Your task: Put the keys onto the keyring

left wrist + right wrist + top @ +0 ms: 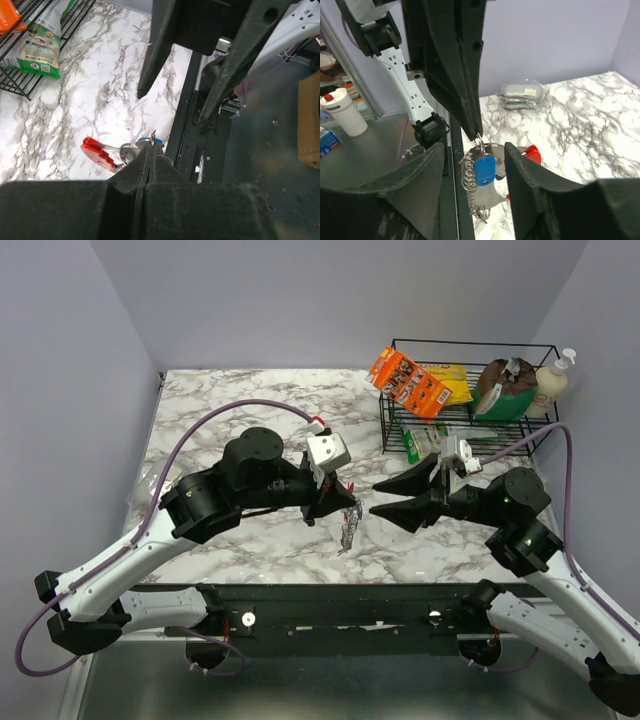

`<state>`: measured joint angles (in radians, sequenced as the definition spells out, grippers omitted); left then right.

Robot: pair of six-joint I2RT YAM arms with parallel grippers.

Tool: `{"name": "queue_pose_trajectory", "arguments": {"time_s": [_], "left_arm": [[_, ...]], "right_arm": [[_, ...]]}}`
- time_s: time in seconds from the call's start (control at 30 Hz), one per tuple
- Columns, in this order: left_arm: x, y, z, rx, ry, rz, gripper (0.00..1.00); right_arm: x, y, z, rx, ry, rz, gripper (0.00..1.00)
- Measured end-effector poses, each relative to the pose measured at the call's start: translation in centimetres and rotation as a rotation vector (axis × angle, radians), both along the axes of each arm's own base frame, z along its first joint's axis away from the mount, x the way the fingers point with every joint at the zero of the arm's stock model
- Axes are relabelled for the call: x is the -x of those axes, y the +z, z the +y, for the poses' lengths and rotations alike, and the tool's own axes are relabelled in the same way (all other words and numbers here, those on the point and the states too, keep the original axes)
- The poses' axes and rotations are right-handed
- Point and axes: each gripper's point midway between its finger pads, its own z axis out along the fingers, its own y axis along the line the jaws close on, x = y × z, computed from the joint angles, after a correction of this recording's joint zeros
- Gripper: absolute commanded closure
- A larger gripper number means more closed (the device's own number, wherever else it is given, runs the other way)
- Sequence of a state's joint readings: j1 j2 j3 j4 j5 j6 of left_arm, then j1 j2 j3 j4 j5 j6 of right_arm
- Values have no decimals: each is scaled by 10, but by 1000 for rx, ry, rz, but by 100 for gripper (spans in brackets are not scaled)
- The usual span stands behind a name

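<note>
Mid-frame, the left gripper (340, 502) is clenched on the keyring (469, 181), the blue key (484, 170) dangling; the right gripper (374, 498) is released beside it. Threading seems in hand; next it should pinch that key

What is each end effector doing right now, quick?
Left end effector: closed, pinching the keyring.
Right end effector: open, holding nothing.
</note>
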<state>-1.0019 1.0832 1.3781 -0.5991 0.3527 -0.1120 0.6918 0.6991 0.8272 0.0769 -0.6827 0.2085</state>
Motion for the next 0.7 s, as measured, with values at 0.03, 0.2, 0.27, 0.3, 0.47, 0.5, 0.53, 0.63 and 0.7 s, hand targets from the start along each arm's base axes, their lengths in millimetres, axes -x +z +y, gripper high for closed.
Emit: {"name": "queue_pose_trajectory", "arguments": {"time_s": [0.03,0.2,0.27,0.3,0.47,0.5,0.53,0.63,0.7], "left_arm": [[0,1,0,6,-2,-3,100],[3,2,0,31,-15,-13,100],[4,5,-1,42,-21,-15,100],[4,6,-1,46,-22,-17,100],[4,9,-2,57,-23,-17,100],[4,9,-2,59,-23,-17,100],[4,10,-2,61,-23,-18,100],[5,11,-3,67,-24,-17,100],[5,12,-3,71,-28,-15,100]], "right_arm": [[-2,-3,2,7,0,8,54],[-6,-10,4,32,-2,18,56],[-6,-11,4,33,-2,11,56],[-6,-11,4,34,0,9,56],[-3,-13,6,42,23,4,71],[-3,-13,7,45,28,5,71],[-3,-14,7,47,31,6,71],[-3,-16,8,51,38,10,72],[-2,-16,8,51,40,10,73]]}}
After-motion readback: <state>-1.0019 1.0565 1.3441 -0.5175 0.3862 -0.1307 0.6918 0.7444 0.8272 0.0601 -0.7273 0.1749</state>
